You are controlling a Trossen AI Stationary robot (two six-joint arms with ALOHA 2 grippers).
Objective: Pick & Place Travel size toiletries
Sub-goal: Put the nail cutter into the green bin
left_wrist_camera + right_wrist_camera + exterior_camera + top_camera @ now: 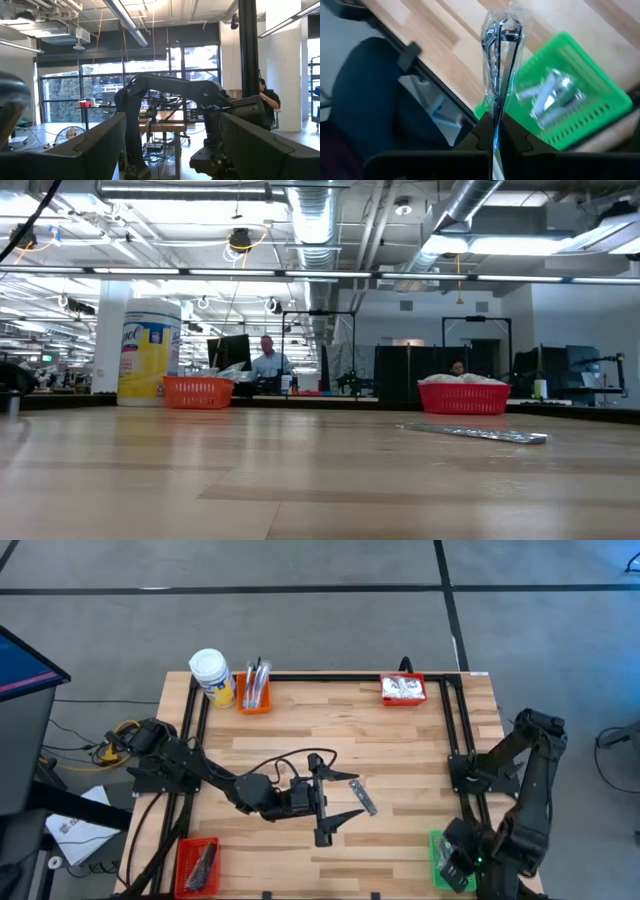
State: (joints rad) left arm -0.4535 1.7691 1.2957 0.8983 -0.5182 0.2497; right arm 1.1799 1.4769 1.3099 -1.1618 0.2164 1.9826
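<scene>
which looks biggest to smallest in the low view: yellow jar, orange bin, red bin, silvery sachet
1. yellow jar
2. red bin
3. orange bin, close to the red bin; distance makes that unsure
4. silvery sachet, thinnest

A shiny clear packet (pixel 499 75) with a thin dark thing inside stands up above the green bin (pixel 590 125), where more shiny packets (pixel 547 97) lie.

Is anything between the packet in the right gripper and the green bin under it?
Nothing visible. The right gripper is shut on a clear wrapped packet, held above the green bin, which already holds a few silvery sachets. Open air separates them.
</scene>
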